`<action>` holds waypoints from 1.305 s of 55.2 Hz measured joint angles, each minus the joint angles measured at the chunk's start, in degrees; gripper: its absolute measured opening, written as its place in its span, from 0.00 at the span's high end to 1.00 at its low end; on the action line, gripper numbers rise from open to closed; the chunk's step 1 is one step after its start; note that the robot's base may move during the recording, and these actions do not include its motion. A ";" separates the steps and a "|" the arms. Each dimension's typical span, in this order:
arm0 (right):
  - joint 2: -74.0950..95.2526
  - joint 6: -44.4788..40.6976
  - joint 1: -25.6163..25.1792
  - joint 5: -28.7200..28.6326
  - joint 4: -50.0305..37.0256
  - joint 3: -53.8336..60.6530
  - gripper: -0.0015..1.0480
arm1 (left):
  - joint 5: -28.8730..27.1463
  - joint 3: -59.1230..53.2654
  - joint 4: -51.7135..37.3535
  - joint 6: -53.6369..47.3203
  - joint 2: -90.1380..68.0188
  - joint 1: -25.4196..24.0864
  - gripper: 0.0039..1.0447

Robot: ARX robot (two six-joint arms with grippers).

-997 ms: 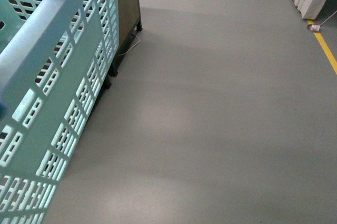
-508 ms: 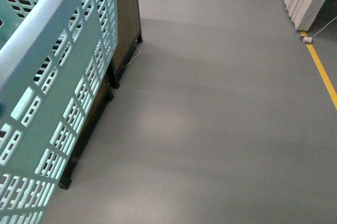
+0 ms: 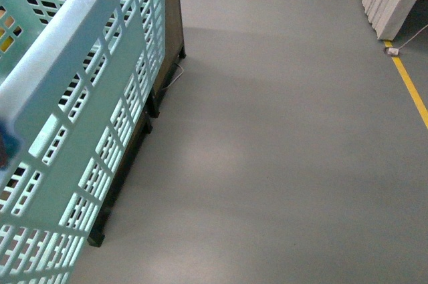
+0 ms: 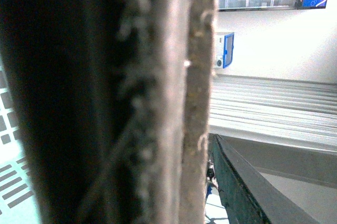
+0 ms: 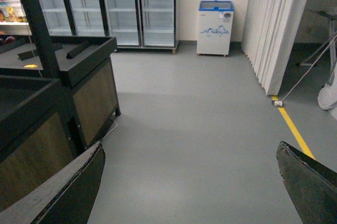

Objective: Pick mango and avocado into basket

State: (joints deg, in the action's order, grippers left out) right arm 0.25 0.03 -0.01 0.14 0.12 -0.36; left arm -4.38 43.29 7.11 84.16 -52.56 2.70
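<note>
Saw only the basket (image 3: pixel 80 97) filling the frame's left with neither mango nor avocado in sight, found the right gripper (image 5: pixel 189 182) wide open and empty, could not tell for the left gripper, judged both picks pending.

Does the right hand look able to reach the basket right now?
Probably not yet. The right hand is open, facing floor, and the basket is over on the robot's left, outside the right wrist view.
</note>
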 joint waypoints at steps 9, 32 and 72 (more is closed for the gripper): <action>0.00 0.00 0.00 -0.02 0.02 0.00 0.07 | -0.74 0.07 -0.02 -0.11 -0.02 -0.09 0.73; 0.00 0.00 0.00 -0.20 0.02 0.00 0.07 | -0.98 -0.07 0.11 -0.31 -0.07 -0.09 0.73; 0.00 -0.02 0.00 -0.20 0.04 0.00 0.07 | -1.01 0.00 0.09 -0.33 0.04 -0.09 0.73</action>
State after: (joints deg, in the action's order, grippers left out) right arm 0.25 0.01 -0.01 -0.05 0.16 -0.36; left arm -5.39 43.29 7.20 83.83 -52.51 2.61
